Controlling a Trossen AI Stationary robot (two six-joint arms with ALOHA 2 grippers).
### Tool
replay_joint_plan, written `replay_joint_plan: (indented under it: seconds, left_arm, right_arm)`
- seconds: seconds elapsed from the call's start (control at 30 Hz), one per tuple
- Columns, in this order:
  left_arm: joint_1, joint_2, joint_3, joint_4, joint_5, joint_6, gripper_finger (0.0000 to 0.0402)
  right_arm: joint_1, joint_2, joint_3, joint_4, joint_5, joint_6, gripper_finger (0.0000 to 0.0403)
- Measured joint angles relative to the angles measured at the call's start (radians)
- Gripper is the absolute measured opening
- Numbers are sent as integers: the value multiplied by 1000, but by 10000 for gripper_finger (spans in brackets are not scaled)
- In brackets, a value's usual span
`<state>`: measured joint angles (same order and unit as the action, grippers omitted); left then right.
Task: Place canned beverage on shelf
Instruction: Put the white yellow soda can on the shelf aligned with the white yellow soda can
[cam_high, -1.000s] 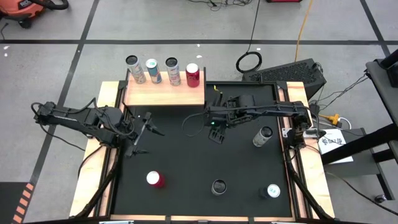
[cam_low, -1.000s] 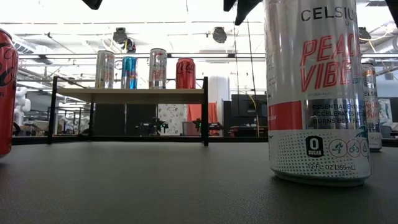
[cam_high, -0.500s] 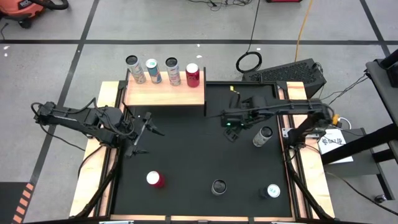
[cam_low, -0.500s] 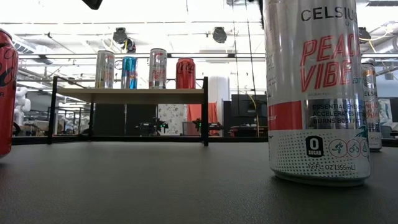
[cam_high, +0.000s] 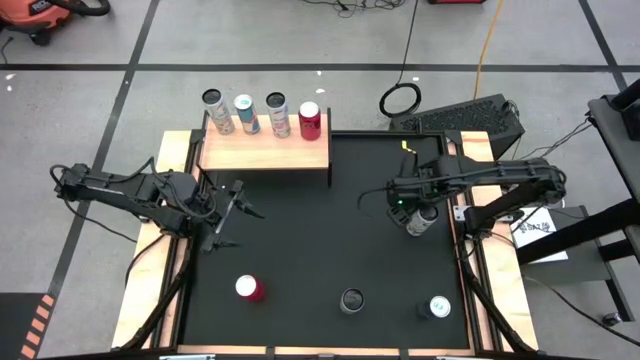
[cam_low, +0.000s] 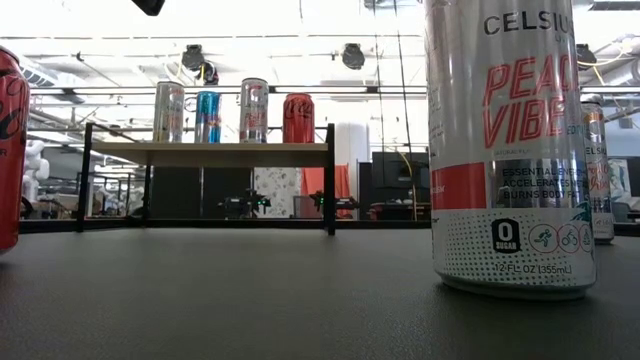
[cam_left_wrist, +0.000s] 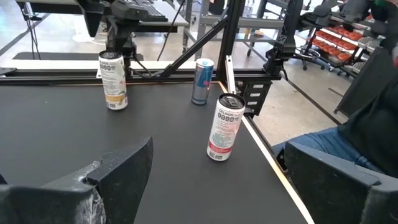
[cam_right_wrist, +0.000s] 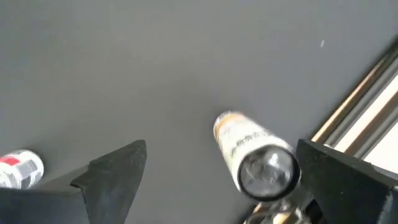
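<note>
The can (cam_high: 422, 220) was seen standing up on the black table (cam_high: 300, 250), close to the table's right edge. Its long side pointed straight up, and its round top and silver side were seen from above. The right gripper (cam_high: 400, 207) was held just beside the can, on the side toward the middle of the table. Its fingers were spread wide and nothing was held in them. In the right wrist view the can (cam_right_wrist: 255, 155) was seen between the two dark fingers (cam_right_wrist: 112, 171) but off toward one of them, so the gripper was not lined up on it yet. The right arm was by far the nearer one, so this can was judged to be its next pick.

The left gripper (cam_high: 228, 215) was parked well apart, near the table's left side, with its fingers open and empty too.

The shelf (cam_high: 265, 150) was seen at the far left part of the table. Four cans (cam_high: 260, 113) were lined up along its back edge. Three more cans were left on the table near the front: a red can (cam_high: 248, 288), a silver-white can with a dark top (cam_high: 351, 300) and a blue can (cam_high: 438, 307). Nothing was seen standing between the can and the shelf, so the way there looked open.
</note>
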<state>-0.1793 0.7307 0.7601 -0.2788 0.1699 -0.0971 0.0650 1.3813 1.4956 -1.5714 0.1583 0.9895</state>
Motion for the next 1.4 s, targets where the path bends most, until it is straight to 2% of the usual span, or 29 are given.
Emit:
replay_joint_plan:
  seconds: [0.43, 0.6, 0.93, 1.17, 1.4]
  left_arm:
    - [0, 0, 0, 0, 0, 0, 367]
    - [0, 0, 0, 0, 0, 0, 367]
    - [0, 0, 0, 0, 0, 0, 367]
    - [0, 0, 0, 0, 0, 0, 367]
    - [0, 0, 0, 0, 0, 0, 367]
  right_arm:
    - [0, -66, -135, 0, -5, 67, 400]
    - [0, -66, -150, 0, -2, 51, 400]
    - [-1, -80, -158, 5, 24, 166, 400]
    - [-12, -162, -299, 6, -16, 259, 400]
    - [-11, -238, -376, 78, -30, 258, 400]
